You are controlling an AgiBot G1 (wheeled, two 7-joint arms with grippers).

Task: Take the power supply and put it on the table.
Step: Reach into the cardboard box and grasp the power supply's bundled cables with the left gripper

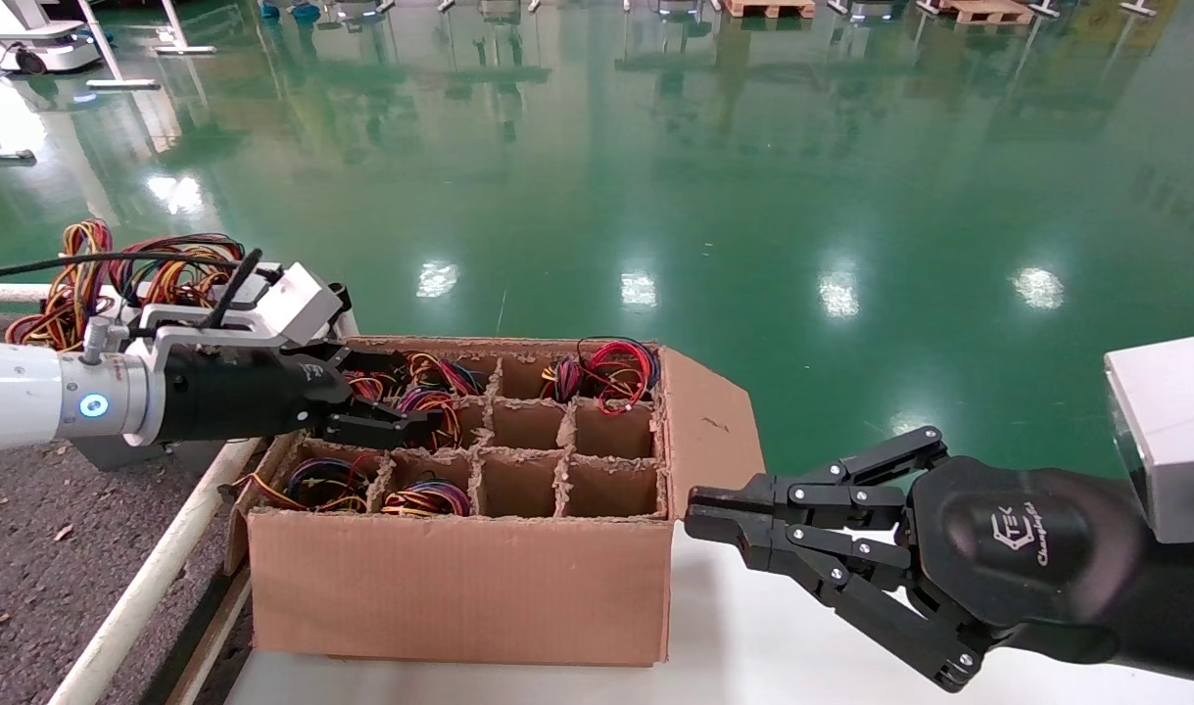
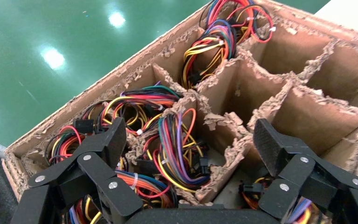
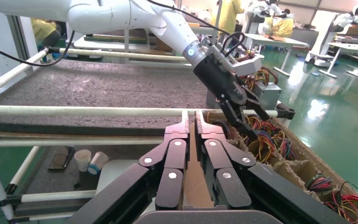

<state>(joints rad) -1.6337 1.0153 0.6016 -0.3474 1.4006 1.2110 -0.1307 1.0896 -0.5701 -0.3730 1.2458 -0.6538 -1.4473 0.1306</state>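
Observation:
A power supply's looped red, yellow and purple wires fill a cell near the left end of the divided cardboard box; its metal body is mostly hidden below them. My left gripper hangs open just above that cell, one finger on each side of the bundle and touching nothing. The head view shows this gripper over the box's back left cells. My right gripper is shut, its tips above the box's right flap. The table lies to the left, behind its white rail.
Several other cells hold wire bundles; the middle and right front cells look empty. Another grey box with wires stands on the table's far corner. The cardboard box rests on a white tabletop. Green floor lies beyond.

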